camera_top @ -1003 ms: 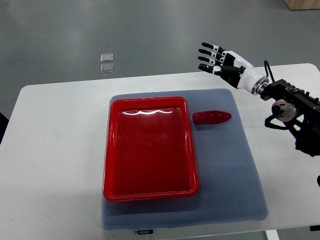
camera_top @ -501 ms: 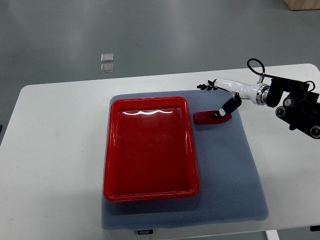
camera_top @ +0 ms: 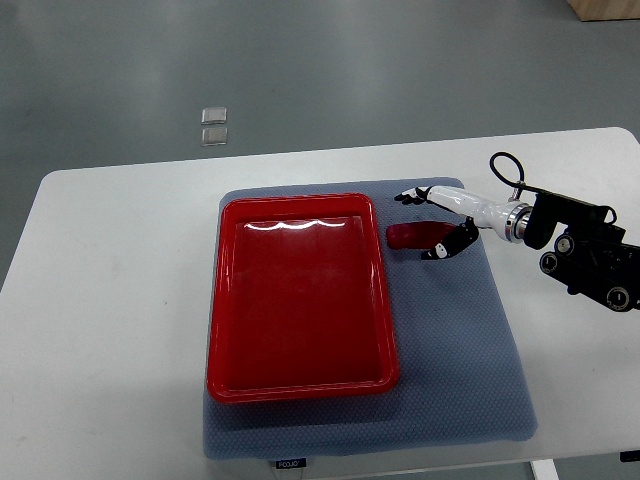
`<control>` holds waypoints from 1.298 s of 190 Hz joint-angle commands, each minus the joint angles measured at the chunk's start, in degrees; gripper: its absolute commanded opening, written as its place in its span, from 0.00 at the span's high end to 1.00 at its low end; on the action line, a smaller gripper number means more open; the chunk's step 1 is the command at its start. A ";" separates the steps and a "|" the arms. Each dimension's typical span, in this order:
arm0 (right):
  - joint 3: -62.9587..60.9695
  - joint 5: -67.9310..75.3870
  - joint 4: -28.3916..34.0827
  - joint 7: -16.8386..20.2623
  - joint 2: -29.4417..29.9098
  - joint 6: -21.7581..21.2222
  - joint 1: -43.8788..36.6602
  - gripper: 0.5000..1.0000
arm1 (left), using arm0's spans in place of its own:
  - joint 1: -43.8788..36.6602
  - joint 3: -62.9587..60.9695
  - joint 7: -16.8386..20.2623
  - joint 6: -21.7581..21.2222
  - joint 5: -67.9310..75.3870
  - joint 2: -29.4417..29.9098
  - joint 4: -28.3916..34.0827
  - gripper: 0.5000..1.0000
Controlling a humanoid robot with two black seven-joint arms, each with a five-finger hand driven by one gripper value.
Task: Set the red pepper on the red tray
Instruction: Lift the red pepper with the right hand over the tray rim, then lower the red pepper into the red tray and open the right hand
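Note:
The red pepper [camera_top: 410, 236] lies on the grey mat just right of the red tray [camera_top: 228, 300], near the tray's upper right corner. The tray holds nothing. My right hand [camera_top: 418, 224] reaches in from the right and straddles the pepper's right end. Its fingers [camera_top: 408, 195] stretch out on the far side and the thumb [camera_top: 440, 250] sits on the near side. The hand is open around the pepper, not closed on it. The pepper's right tip is hidden under the hand.
The tray and pepper rest on a grey mat [camera_top: 470, 370] on a white table [camera_top: 110, 300]. Two small clear squares [camera_top: 213, 126] lie on the floor beyond the table's far edge. My right arm's wrist and cable [camera_top: 560, 240] hang over the table's right side.
My right hand has come down from above the table's far edge to the pepper, turned edge-on, and now has fingers and thumb on either side of it. The pepper has not moved.

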State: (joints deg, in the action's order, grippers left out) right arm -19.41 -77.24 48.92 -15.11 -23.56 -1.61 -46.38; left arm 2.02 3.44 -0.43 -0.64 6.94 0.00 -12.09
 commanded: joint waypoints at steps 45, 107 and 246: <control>3.85 -0.02 -0.14 0.00 -0.08 3.28 -0.03 0.59 | 0.00 -0.01 -0.01 0.02 0.00 0.00 -0.04 0.00; 3.94 0.07 -0.14 0.09 -0.52 3.28 -2.58 1.00 | 0.00 -0.19 -0.01 -0.07 0.00 0.00 -0.04 0.00; 3.68 1.21 3.29 0.35 7.13 2.49 -9.17 1.00 | 0.00 -0.19 -0.01 0.02 0.00 0.00 -0.30 0.00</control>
State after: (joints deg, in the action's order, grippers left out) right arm -16.10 -75.97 52.57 -14.78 -18.77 0.88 -55.33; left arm 2.02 3.24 -0.44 -0.69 6.94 0.00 -12.27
